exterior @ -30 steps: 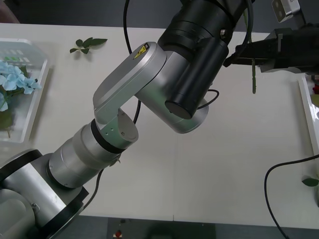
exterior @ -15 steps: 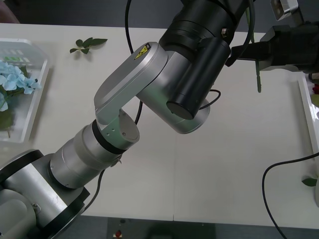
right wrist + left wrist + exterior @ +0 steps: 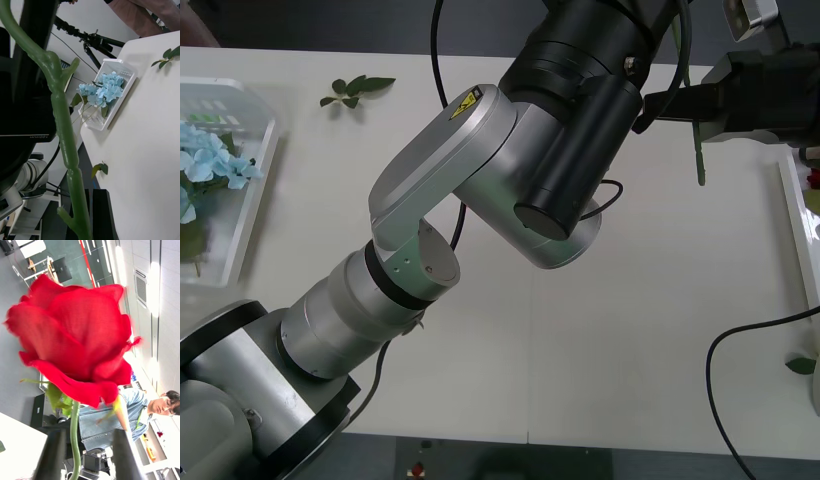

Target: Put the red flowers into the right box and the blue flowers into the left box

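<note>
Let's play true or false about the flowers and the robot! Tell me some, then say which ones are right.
1. The blue flowers lie in the left box. True.
2. A red flower lies flat on the middle of the table. False: it is up in the air, right by the left gripper.
3. A leaf sprig lies on the table, outside the left box. True.
4. A green stem hangs over the left box. False: it hangs at the right gripper, near the right box.

A broad matte white table stands over a dark grey floor. Beyond it, a black tripod stands against a pale wall. Long bright ceiling light strips glow overhead.
</note>
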Robot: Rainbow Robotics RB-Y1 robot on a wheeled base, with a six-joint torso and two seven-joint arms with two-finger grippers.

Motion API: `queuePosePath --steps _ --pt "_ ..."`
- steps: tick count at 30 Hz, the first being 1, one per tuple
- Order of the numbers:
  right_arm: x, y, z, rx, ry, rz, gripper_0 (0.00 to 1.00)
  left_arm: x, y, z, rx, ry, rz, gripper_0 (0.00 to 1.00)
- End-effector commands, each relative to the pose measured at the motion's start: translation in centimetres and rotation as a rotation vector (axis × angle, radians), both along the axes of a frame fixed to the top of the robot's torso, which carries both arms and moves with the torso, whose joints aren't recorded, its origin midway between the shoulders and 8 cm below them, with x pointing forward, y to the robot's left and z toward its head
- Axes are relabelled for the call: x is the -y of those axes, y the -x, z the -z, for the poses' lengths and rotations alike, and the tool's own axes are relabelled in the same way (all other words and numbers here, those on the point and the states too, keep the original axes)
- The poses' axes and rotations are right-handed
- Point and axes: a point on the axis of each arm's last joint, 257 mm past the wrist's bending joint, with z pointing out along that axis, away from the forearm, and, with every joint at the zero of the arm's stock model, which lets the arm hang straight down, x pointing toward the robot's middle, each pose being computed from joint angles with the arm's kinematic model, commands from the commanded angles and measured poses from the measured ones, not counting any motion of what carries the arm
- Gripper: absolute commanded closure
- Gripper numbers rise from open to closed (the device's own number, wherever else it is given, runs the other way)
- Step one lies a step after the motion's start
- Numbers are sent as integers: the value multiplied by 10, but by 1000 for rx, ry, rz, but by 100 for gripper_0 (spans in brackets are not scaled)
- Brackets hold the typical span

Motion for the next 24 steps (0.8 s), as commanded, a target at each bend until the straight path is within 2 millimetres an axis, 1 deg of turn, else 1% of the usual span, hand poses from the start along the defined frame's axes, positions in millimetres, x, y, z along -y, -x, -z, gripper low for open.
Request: queuePosePath --steps 1,6,13,16,18,19,21,22,24 --pt "-8 4 -17 4 -6 -10 100 5 16 -13 13 37 27 0" --pt "-4 3 -18 6 -4 -3 100 5 16 -13 13 38 26 0" --pt "18 -3 -11 -1 72 47 100 1 12 -10 8 39 31 0" --pt "31 -6 -9 -4 96 77 100 -10 8 -12 13 71 80 0" --pt "44 -7 -7 -10 125 105 100 -22 5 -8 26 78 105 0" --pt "48 -8 -7 -9 133 112 100 -24 3 -7 27 79 111 0" --pt "64 -9 -4 -17 167 143 100 -36 -2 -3 26 73 114 0" --pt "68 -9 -3 -18 177 152 100 -39 -5 0 18 75 114 0" --pt "84 -9 1 -34 203 184 100 -45 -9 0 -1 81 122 0"
